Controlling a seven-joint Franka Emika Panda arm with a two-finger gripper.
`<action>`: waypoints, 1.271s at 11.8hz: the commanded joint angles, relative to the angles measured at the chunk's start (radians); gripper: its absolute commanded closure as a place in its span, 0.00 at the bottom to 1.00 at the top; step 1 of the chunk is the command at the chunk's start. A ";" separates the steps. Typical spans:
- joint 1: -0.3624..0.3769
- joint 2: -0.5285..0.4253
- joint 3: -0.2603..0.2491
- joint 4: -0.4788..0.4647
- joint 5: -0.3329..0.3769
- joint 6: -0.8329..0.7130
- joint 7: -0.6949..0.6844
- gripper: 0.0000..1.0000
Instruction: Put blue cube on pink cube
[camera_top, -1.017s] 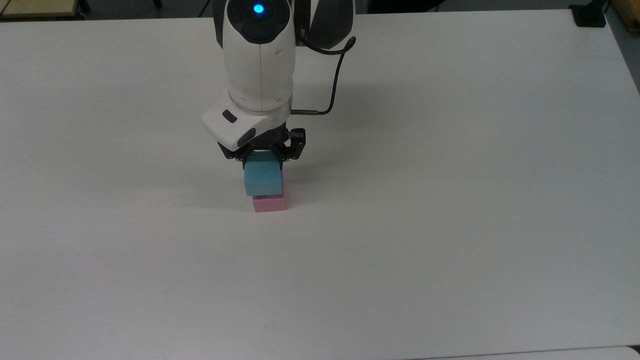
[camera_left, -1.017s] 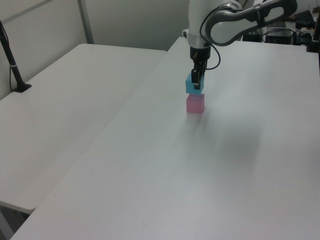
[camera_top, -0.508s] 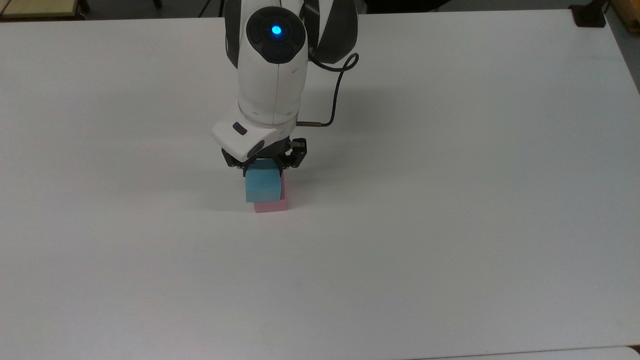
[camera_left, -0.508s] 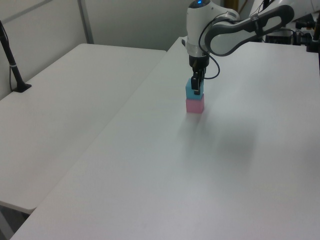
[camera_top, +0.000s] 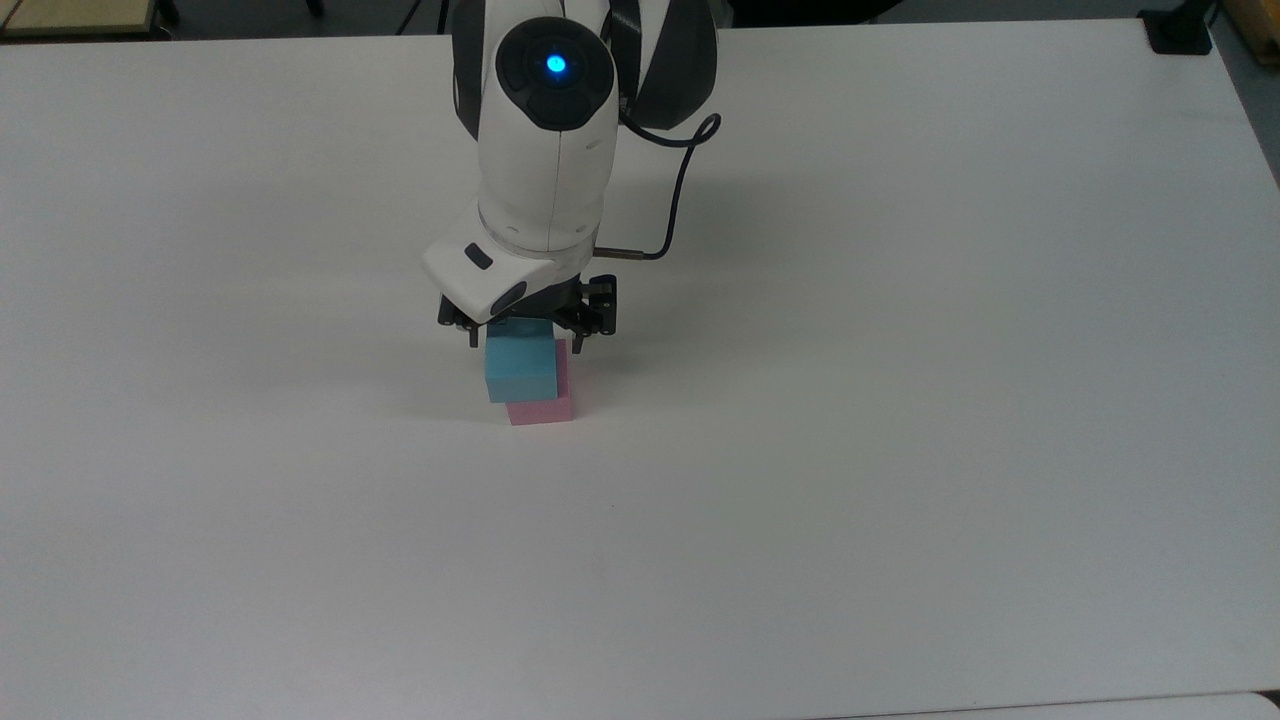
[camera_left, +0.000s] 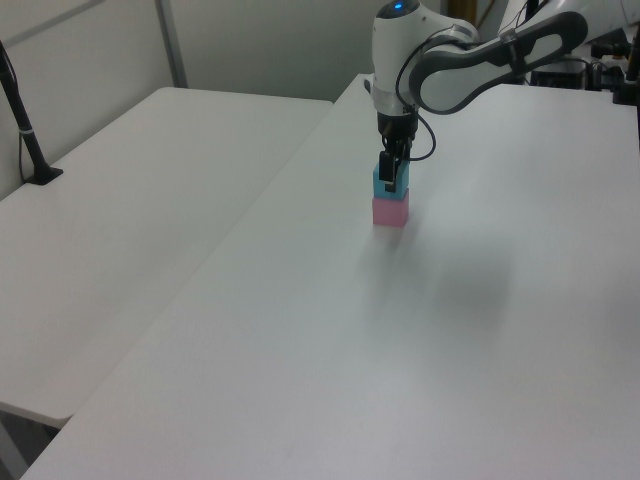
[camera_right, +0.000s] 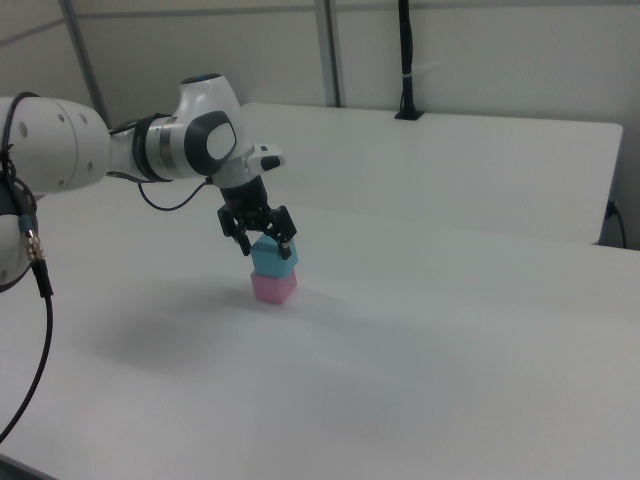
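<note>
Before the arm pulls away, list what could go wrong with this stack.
1. The blue cube sits offset toward the top view's left on the pink cube, so it may tip.
2. The gripper has its jaws spread close beside the blue cube; a slanted retreat could clip it and topple the stack.

blue cube (camera_left: 388, 181) atop pink cube (camera_left: 390, 211)

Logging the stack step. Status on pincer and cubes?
Pincer open, fingers straddling blue cube. Blue cube sits on pink cube, offset toward the top view's left. Table around stack bare.
</note>
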 joint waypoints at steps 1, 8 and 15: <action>0.007 -0.060 -0.001 -0.016 -0.014 0.005 0.053 0.00; -0.056 -0.359 -0.016 0.005 0.101 -0.338 0.147 0.00; -0.096 -0.510 -0.075 -0.027 0.156 -0.448 -0.049 0.00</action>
